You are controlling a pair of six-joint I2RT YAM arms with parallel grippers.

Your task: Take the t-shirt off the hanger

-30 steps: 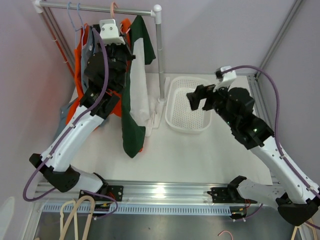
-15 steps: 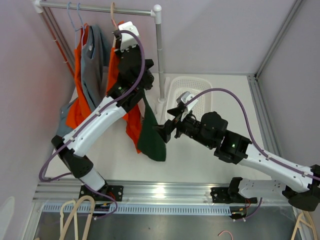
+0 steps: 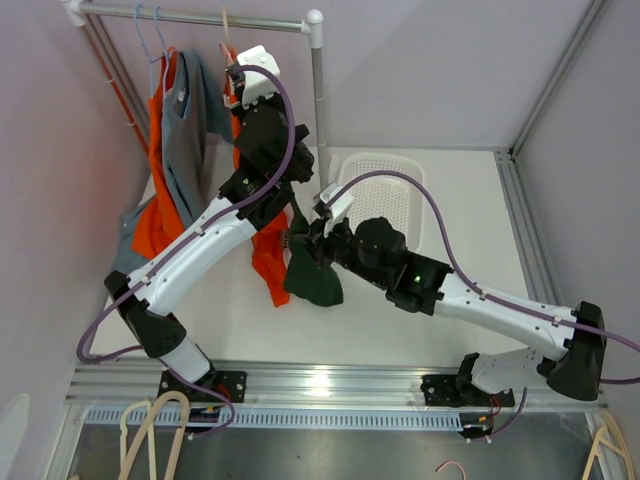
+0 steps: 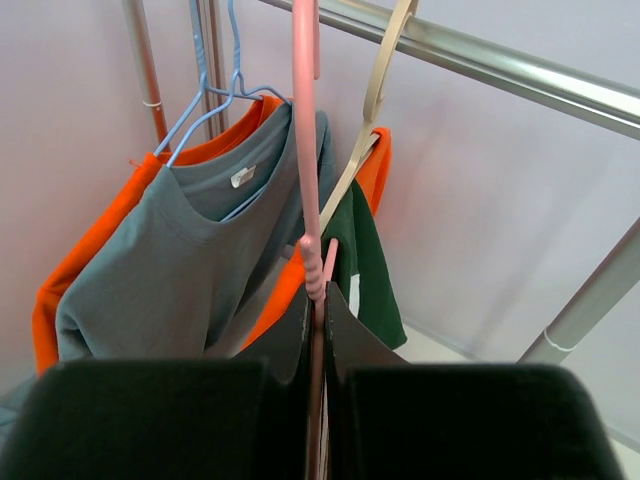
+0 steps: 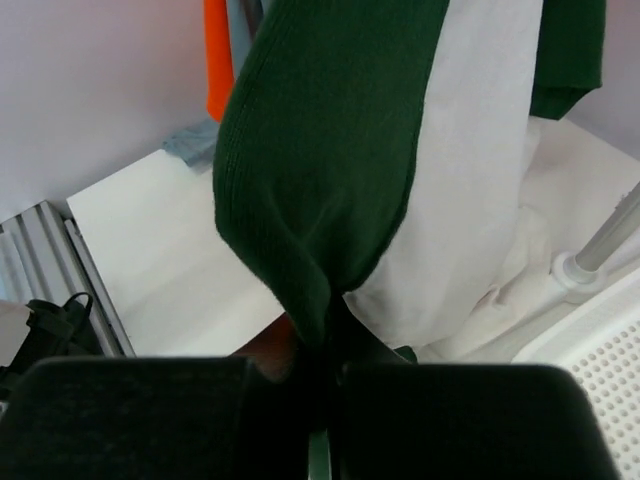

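A dark green t-shirt (image 3: 312,280) hangs from a pink hanger (image 4: 305,150) whose hook is off the rail (image 3: 200,17). High up under the rail, my left gripper (image 4: 317,295) is shut on the pink hanger's neck. The right gripper (image 5: 330,335) is shut on a bunched fold of the green t-shirt (image 5: 320,150) near its lower end. In the top view the right gripper (image 3: 300,245) sits below the left arm, with the green cloth drooping under it. The shirt's upper part is hidden behind the left arm.
On the rail hang a grey t-shirt (image 3: 190,120) on a blue hanger (image 4: 215,90), orange shirts (image 3: 160,200) and a beige hanger (image 4: 375,110). The green t-shirt is partly white. The rack's upright pole (image 3: 320,110) stands next to a white basket (image 3: 385,175).
The right arm swung left from over the basket to the green t-shirt and closed on it. The shirt's lower part is now pulled up and bunched. The left gripper stayed shut.
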